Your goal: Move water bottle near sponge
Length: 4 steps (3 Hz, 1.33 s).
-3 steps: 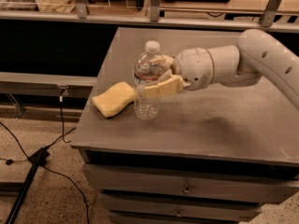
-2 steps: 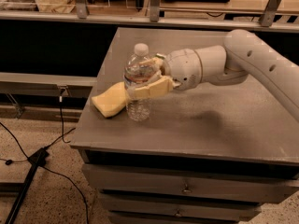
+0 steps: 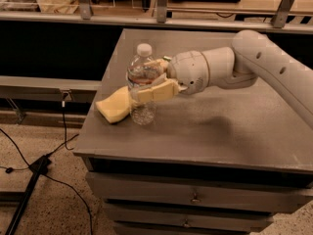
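Observation:
The water bottle [image 3: 142, 106], clear ribbed plastic with a white cap, stands upright near the left edge of the grey table [image 3: 220, 131]. My gripper [image 3: 149, 82] reaches in from the right and is opening around the bottle's middle, one beige finger [image 3: 159, 90] across its front. The pale yellow sponge [image 3: 115, 104] lies flat right beside the bottle on its left, touching or nearly touching its base. The bottle's label is mostly hidden by my fingers.
My white arm [image 3: 264, 62] stretches across the table from the right. The table's left edge runs close by the sponge. A dark bench [image 3: 44, 84] and cables on the floor [image 3: 29, 165] lie to the left. Shelving stands behind the table.
My gripper has carried the bottle leftwards, closer to the sponge, and the bottle now stands right beside it.

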Motion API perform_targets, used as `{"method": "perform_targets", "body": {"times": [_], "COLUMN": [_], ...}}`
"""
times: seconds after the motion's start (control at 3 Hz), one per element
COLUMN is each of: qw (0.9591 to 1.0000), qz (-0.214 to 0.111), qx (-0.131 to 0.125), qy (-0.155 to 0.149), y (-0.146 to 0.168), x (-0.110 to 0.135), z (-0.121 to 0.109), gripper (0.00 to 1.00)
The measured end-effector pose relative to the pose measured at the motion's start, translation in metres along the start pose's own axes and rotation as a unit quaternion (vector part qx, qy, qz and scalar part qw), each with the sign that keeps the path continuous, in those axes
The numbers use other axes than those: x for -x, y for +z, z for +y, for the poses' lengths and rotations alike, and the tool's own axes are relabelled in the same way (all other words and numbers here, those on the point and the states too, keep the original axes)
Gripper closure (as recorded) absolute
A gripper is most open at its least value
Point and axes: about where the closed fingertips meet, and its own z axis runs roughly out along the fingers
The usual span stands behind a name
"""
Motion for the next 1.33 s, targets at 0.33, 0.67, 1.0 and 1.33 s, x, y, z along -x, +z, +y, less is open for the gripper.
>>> {"method": "perform_targets", "body": {"times": [0.33,0.67,1.0,1.33], "qw": [1.0,1.0,1.0,0.9992], "qz": [0.0,0.0,0.0,0.039], "qx": [0.003,0.004,0.004,-0.008], "qy": [-0.001,-0.001,-0.001,0.0], "y": [0.003,0.005,0.005,-0.013], "x": [0.001,0.002,0.002,0.005], "z": [0.001,0.001,0.001,0.006], "gripper": [0.07,0.0,0.0,0.0]}}
